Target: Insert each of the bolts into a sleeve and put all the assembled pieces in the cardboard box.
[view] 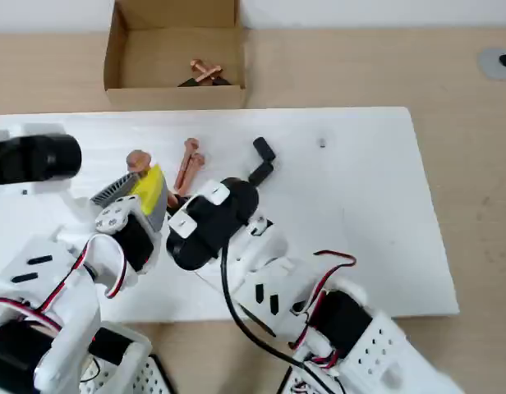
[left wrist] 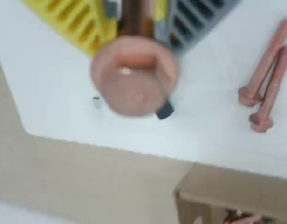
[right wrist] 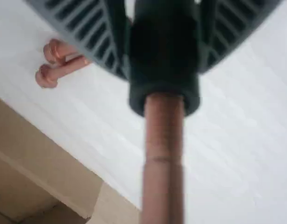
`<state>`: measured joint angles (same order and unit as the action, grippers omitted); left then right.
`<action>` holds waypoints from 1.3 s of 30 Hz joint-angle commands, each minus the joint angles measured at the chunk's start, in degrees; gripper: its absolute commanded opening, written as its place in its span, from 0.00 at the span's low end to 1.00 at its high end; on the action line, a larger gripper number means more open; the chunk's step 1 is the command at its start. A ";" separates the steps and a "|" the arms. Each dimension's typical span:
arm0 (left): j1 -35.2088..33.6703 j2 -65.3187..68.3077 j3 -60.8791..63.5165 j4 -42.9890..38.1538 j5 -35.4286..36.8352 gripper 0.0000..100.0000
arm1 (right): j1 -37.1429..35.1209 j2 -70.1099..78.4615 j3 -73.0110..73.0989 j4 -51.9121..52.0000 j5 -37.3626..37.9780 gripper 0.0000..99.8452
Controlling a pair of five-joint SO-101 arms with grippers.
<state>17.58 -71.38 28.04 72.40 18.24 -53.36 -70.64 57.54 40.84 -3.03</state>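
Left gripper clamping copper flanged bolt; right gripper clamping black sleeve, shank apparently protruding.

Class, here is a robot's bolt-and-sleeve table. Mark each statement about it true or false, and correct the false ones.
1. Two loose bolts lie side by side on the white board. True.
2. The cardboard box is empty. False: copper and dark pieces lie inside it.
3. The left gripper holds a bolt. True.
4. The right gripper is open with nothing in it. False: it is shut on a dark sleeve, and a copper shaft sticks out of the sleeve.
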 commanded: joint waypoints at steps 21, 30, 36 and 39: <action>7.74 0.48 -5.19 12.04 -0.35 0.11 | 0.66 -0.92 -0.40 -1.41 -0.09 0.01; 7.82 0.48 -13.98 22.59 -5.10 0.13 | 1.45 0.04 -1.45 -1.49 -0.09 0.01; 6.95 0.75 -21.80 26.37 -8.18 0.12 | 10.15 15.69 -14.64 -1.32 -3.60 0.01; 0.00 1.98 -22.42 26.46 -8.53 0.12 | 13.76 27.38 -25.71 0.97 -3.69 0.01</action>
<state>22.95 -71.12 8.00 98.59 10.42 -43.43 -52.62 45.14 40.92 -6.02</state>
